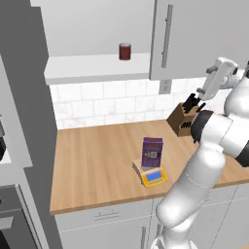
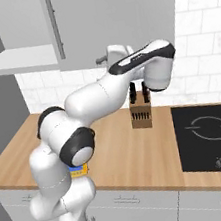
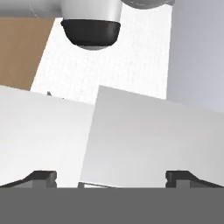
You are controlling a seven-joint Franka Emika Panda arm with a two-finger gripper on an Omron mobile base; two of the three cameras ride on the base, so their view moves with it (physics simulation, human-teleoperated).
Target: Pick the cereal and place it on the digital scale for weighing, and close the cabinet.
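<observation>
From the left base view, the cereal (image 1: 152,151) is seen standing upright on the digital scale (image 1: 151,174) on the wooden counter (image 1: 92,160), so that part is judged done. The cabinet (image 1: 97,29) is left open on the left, its white shelf bare but for a dark red can (image 1: 125,51). A risk is judged that the can or the right-hand door handle (image 1: 167,36) could be struck if the raised arm is swung carelessly

From the right base view, the arm is seen folded high near the knife block (image 2: 141,113), which could be clipped; the scale is mostly hidden behind the arm

In the hand view, the gripper (image 3: 112,177) is held wide apart; nothing is gripped or touched between the fingertips (image 3: 43,176), with pale flat panels ahead
</observation>
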